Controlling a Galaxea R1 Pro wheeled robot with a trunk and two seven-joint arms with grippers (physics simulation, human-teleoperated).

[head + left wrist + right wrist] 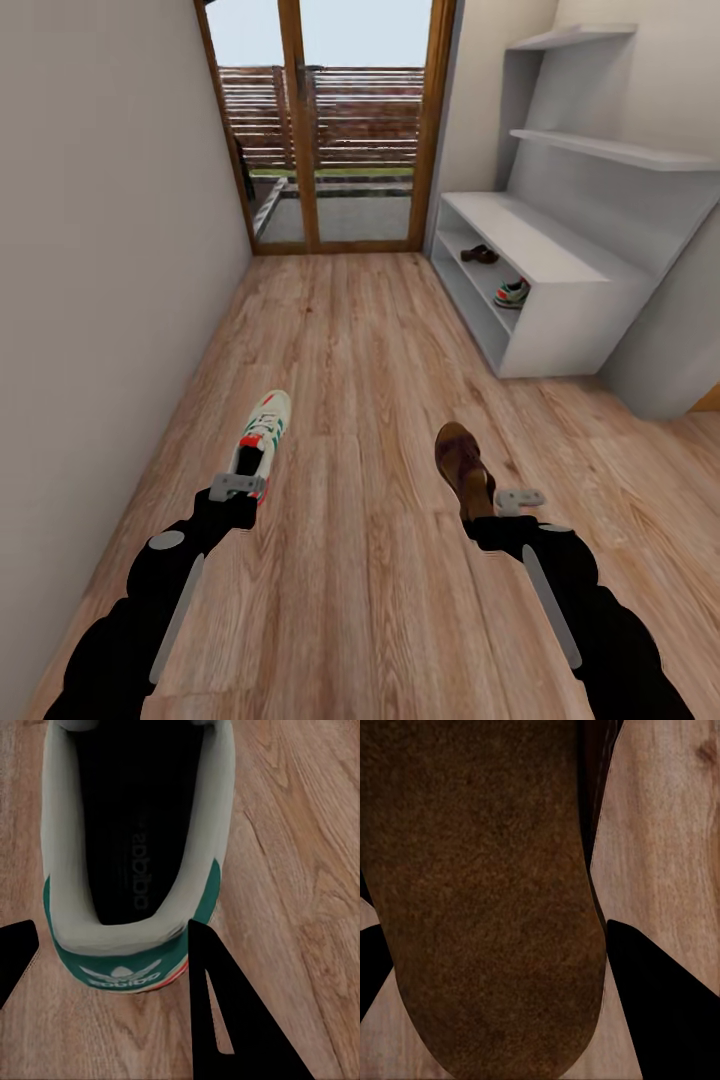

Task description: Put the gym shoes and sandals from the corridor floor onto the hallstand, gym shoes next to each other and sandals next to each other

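Both arms reach low over the light brown wood-plank corridor floor [360, 330], one shoe each. The left gripper [112, 952] straddles the heel of a cream-white sneaker with green stripes [262, 432], fingers either side, holding it. The right gripper [491, 967] brackets the heel of a dark brown leather sandal [464, 468]; whether it grips is unclear. Their mates, one sneaker [513, 292] and one sandal [480, 254], already sit in the pale grey-white hallstand [560, 320], upper slot, leaving room beside each.
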